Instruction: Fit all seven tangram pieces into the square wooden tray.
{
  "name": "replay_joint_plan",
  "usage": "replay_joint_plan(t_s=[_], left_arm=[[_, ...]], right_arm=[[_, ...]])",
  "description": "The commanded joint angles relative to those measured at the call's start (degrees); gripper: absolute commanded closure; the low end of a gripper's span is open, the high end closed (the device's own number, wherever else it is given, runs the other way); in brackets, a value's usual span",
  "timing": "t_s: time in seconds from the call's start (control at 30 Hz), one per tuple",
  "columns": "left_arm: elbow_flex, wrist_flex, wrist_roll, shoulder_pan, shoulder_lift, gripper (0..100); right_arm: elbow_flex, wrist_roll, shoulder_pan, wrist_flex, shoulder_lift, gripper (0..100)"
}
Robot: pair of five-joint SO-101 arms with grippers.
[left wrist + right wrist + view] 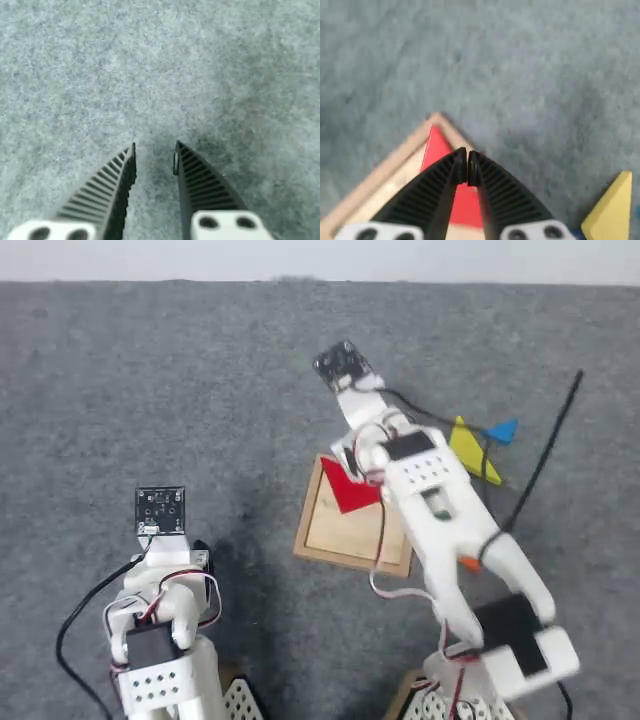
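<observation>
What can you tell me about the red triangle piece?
The red triangle is a flat, plain, bright red piece, maybe painted wood. It sits in the wooden tray, with one point tucked into the tray's far corner. The right gripper hangs right over it with its fingers shut and hides part of it. I cannot tell whether the fingers touch it.

My left gripper (155,152) and right gripper (467,165) carry ribbed, matt black plastic jaws on smooth white plastic; beneath, rough grey carpet (150,390), a pale matt wooden tray (335,540), a smooth red piece (350,492).
</observation>
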Motion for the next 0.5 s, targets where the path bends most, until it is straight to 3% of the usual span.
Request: replay_joint_plan(t_s=[0.0,0.13,0.47], left_arm=[[-0.48,0.35,-0.62,-0.18,0.09,88],[-0.48,0.35,-0.62,-0.18,0.09,88],[-0.48,0.35,-0.62,-0.18,0.09,88]], right_arm=[[-14.15,-1.85,-0.66,4.09,8.92,98.7],[-19.96,-1.93,-2.51,11.38,15.34,99.1],[-5.54,-1.67,-3.03,5.23,13.14,99.1]])
